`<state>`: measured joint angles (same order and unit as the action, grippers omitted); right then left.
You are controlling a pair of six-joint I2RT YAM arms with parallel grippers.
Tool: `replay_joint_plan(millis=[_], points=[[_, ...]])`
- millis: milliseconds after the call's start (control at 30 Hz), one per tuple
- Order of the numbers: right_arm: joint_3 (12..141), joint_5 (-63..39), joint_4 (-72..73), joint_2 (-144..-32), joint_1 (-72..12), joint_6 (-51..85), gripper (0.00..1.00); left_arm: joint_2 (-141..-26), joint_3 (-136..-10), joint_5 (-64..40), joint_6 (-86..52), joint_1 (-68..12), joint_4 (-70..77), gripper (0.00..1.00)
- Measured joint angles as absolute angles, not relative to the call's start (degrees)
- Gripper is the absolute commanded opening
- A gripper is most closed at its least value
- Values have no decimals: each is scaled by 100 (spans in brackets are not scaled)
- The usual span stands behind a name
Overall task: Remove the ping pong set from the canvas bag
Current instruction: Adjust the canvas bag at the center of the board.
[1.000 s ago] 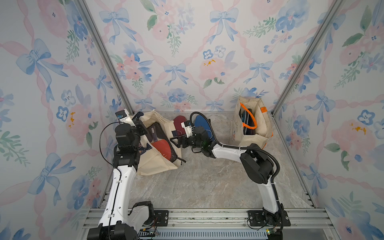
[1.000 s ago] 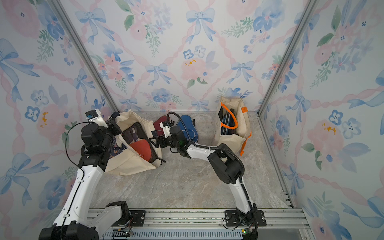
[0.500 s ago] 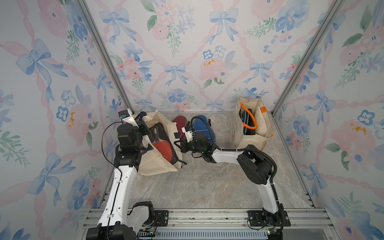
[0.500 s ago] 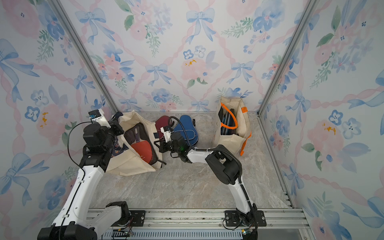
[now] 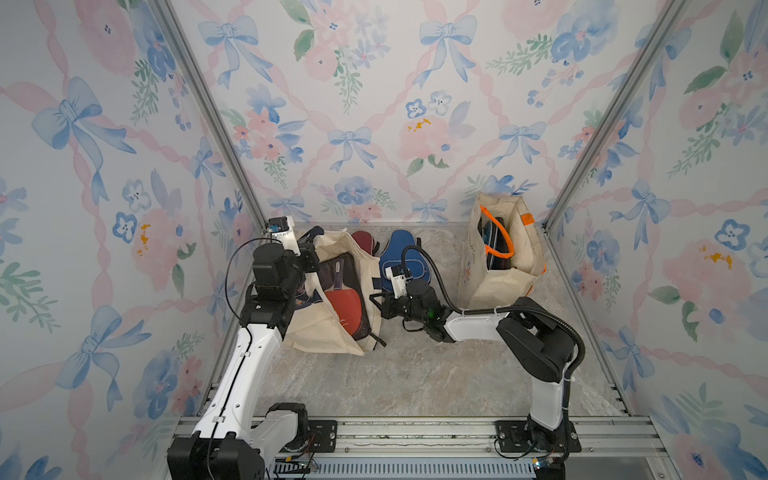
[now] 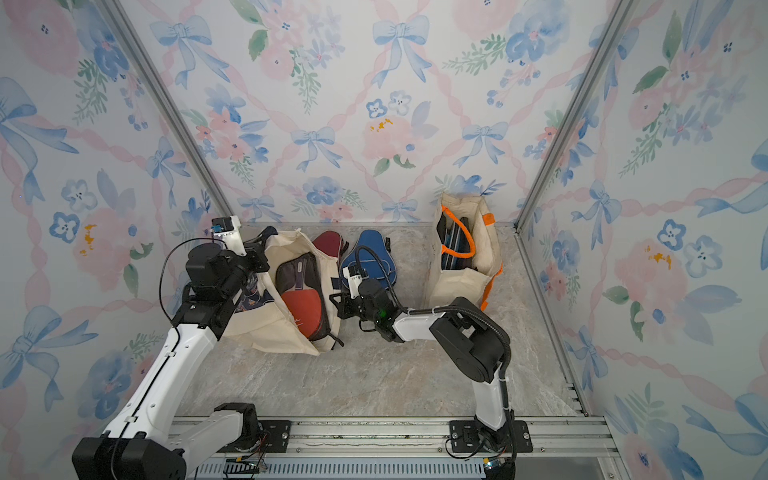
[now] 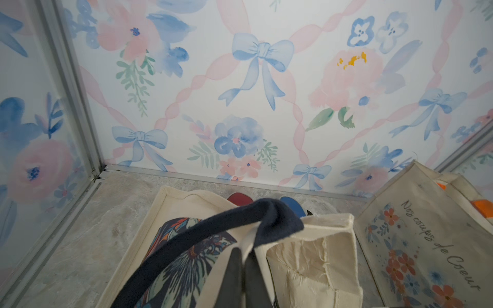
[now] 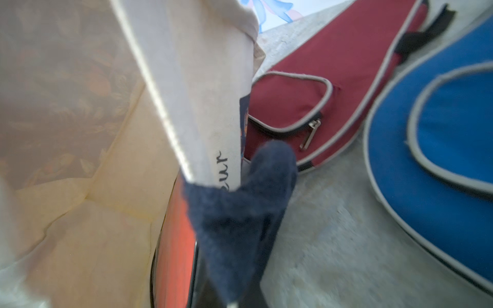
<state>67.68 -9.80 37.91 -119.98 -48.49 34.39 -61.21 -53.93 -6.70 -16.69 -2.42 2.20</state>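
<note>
The cream canvas bag (image 5: 328,332) (image 6: 266,328) lies at the left with its mouth open. Inside it a black mesh pouch (image 5: 345,299) (image 6: 301,301) shows a red paddle. A maroon case (image 5: 363,243) (image 8: 320,80) and a blue case (image 5: 401,253) (image 8: 440,133) lie on the floor behind the bag. My left gripper (image 5: 311,255) (image 7: 242,269) is shut on the bag's far-left rim, beside the navy handle (image 7: 213,229). My right gripper (image 5: 376,301) (image 8: 232,301) sits at the bag's right rim. A navy handle (image 8: 240,208) narrows into its jaws, pinched there.
A second cream bag (image 5: 490,282) (image 6: 453,286) (image 7: 416,240) with orange handles stands upright at the back right, dark flat items inside. Floral walls close in on three sides. The marble floor (image 5: 415,374) spreads out in front of the bags.
My right gripper drew back from the cases toward the front, to the bag's right rim, and closed there on the navy handle. The left gripper kept its hold on the rim.
</note>
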Motion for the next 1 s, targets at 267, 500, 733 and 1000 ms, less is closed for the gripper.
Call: replay_joint_plan(millis=[267, 500, 733, 1000], points=[[6313, -589, 3323, -11474, -4825, 3378, 10, -6243, -5402, -1140, -1284, -742, 303, 0], [5723, -268, 3301, -11104, -4766, 3345, 39, -6254, -5402, -1452, -956, -1037, 318, 0], [4858, 231, 3317, -10302, -4786, 3356, 66, -6390, -5402, -1575, -744, -1208, 336, 0], [4292, 1087, 3317, -8984, -5148, 3297, 70, -6499, -5402, -1546, -639, -1238, 342, 0]])
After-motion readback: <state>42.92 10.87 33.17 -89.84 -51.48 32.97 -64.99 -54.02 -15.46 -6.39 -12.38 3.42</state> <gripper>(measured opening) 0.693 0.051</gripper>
